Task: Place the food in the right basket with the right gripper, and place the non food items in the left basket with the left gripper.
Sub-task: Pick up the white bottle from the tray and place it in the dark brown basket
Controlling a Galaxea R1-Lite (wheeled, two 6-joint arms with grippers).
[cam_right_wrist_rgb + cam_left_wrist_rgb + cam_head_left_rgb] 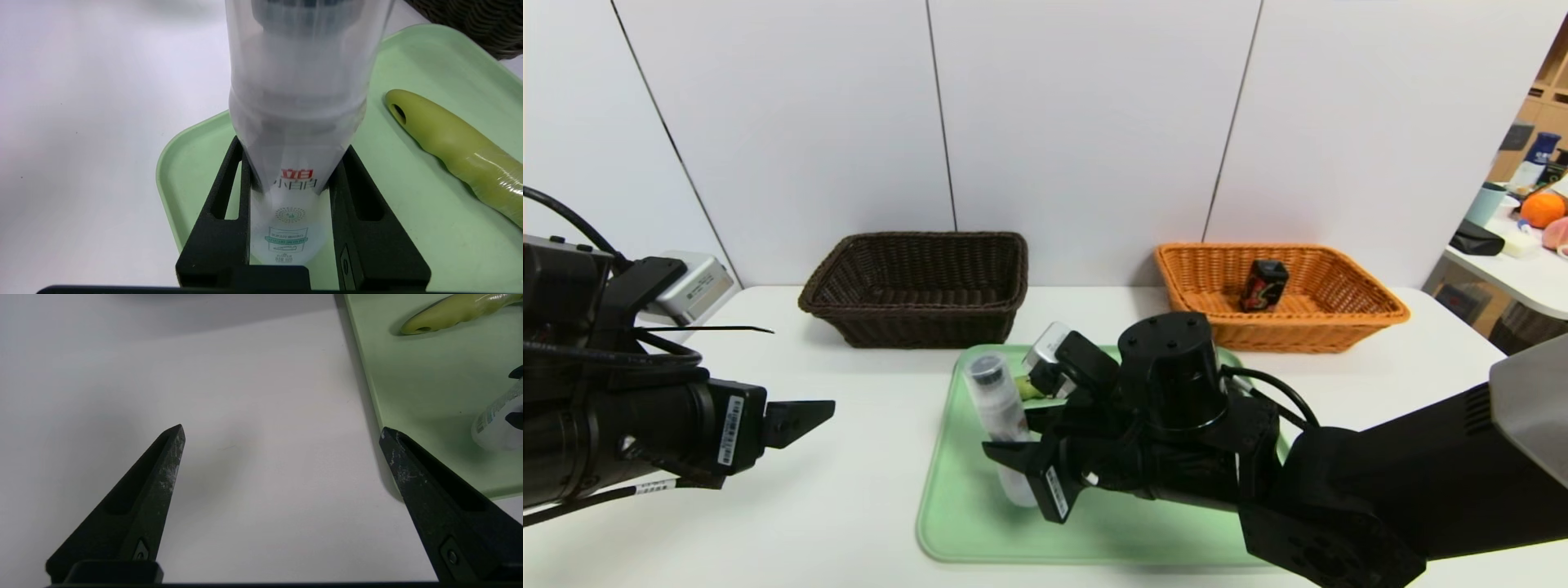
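The white plastic bottle with clear cap (295, 122) stands on the pale green tray (964, 523), clamped between the right pincer's (1021, 465) jaws — arm reaching left over the tray. The left pincer (282, 437) hovers wide open, empty, above the white desk (849, 490).

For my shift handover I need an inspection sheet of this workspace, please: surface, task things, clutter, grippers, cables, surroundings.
Surface: white table, green tray on it.
Job's things: black food box in orange basket; dark basket looks empty; white bottle and green-handled brush on tray.
Clutter: nothing seen.
Grippers: right gripper shut on the bottle; left gripper open above bare table.
Cables: black cable on left arm.
Surroundings: white wall panels; side table with objects.
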